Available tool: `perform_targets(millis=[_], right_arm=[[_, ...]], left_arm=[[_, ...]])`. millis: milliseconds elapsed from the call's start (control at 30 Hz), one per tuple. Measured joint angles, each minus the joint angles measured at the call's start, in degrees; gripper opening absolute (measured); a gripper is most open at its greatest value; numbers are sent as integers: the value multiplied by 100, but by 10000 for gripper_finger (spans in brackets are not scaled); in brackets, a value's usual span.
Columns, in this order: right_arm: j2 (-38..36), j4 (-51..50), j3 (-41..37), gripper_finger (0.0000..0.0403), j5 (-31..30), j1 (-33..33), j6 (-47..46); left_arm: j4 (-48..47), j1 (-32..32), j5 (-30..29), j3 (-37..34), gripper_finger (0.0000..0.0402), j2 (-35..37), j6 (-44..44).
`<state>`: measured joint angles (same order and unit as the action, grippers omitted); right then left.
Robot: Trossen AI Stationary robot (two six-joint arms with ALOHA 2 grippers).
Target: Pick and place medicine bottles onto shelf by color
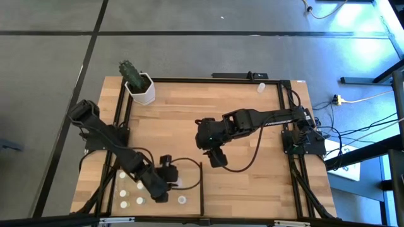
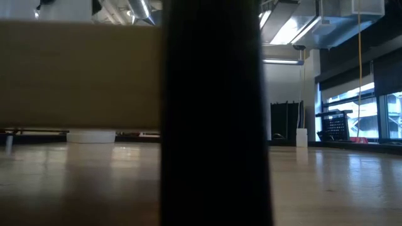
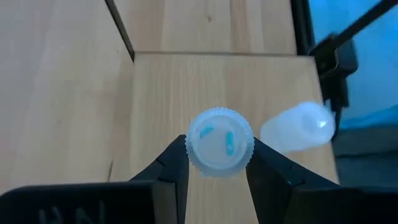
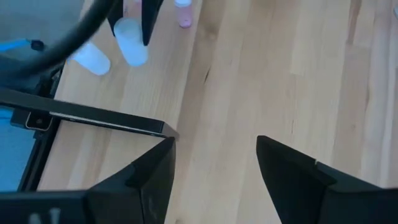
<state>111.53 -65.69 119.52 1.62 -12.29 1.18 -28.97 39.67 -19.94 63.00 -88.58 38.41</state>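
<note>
Left gripper [image 3: 217, 163] is low over the pale light-wood shelf panel [image 3: 186, 87], near the table's front-left. Fingers are partly closed and pinch a small medicine bottle with a ribbed round white cap [image 3: 220, 147] by its sides. A second bottle, whitish translucent [image 3: 297, 127], stands just beside it, apart from the fingers.

To do this step well, I'd say: keep the held bottle upright, set it down with bottles of its own colour, clear of the neighbour, then release straight and lift up so the fingers don't clip anything.

Count from the high view: five white caps on the shelf left of the gripper [image 1: 123, 176] [image 1: 137, 186] [image 1: 123, 204] [image 1: 139, 201], one to its right [image 1: 182, 200], plus the held one. Tints can't be told there.

Thin black upright divider [image 1: 201, 189] edges the shelf on the right: one.

Right gripper [image 4: 214, 165] hangs over the bare wooden tabletop [image 1: 252, 183] mid-table, fingers partly open, holding nothing. One stray whitish bottle [image 1: 261, 87] sits at the back right rail.
</note>
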Motion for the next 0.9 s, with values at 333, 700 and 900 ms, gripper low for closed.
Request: perform_targets(millis=[333, 700, 900], right_arm=[[0, 31, 0, 226, 1, 0, -439], [0, 345, 0, 226, 1, -2, -710], [0, 478, 0, 226, 0, -2, -706]], left_arm=[[-7, 65, 9, -2, 110, -489, 1], [175, 65, -10, -2, 112, -519, 21], [221, 45, -42, -2, 112, -519, 2]])
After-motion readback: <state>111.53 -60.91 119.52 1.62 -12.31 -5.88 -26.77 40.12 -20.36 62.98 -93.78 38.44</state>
